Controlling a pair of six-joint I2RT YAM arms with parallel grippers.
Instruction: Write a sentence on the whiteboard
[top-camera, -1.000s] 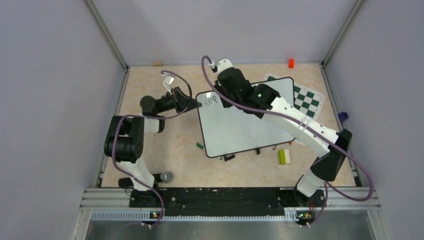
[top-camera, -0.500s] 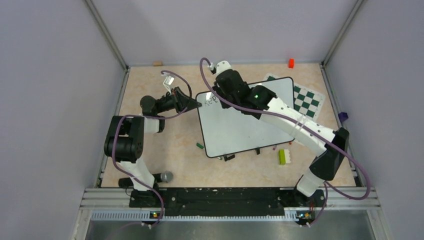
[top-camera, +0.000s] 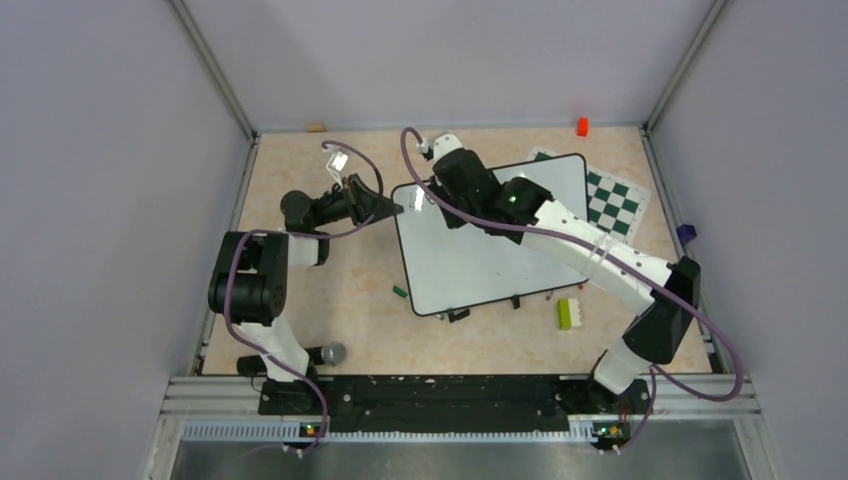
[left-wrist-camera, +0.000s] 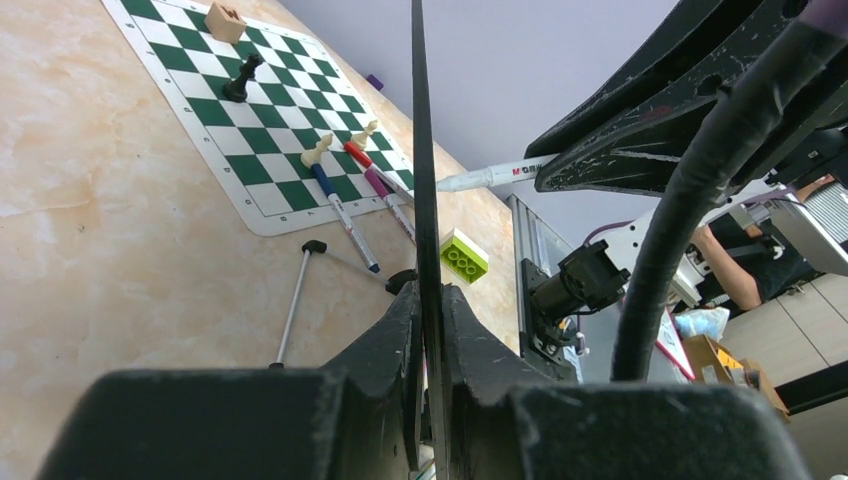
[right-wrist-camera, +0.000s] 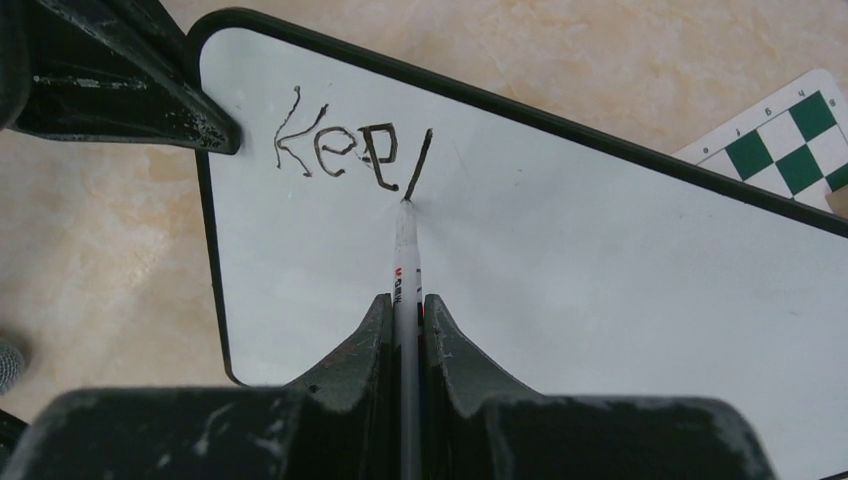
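Well, from the overhead camera I saw the large glossy whiteboard (top-camera: 480, 260) with its thin black rim in the middle of the beige marbled table (top-camera: 330, 290). It was turned at an angle, and its far right corner covered a part of the green-and-white chequered chess mat (top-camera: 615, 200).

The left gripper (left-wrist-camera: 430, 300) was at the far left corner of the board. In its own camera the two black fingers were clenched on the black rim, which I saw there edge-on as a thin dark line.

The right gripper (right-wrist-camera: 405, 310) hung over the same corner, and its fingers were pressed tightly around a slim white marker (right-wrist-camera: 405, 255). The tip of the marker touched the white face.

The sentence (right-wrist-camera: 335, 150) was only at its beginning. It sat in dark handwriting close to the far left corner, just beside the left finger. I could read "Ke", then a letter that I could not tell for sure, and then one slanted stroke. The marker tip stood at the lower end of this stroke.

On the table near the front right corner of the board lay a lime-green toy brick (top-camera: 564, 313). At the far edge, well apart from the board, was a small orange-red block (top-camera: 582, 126).
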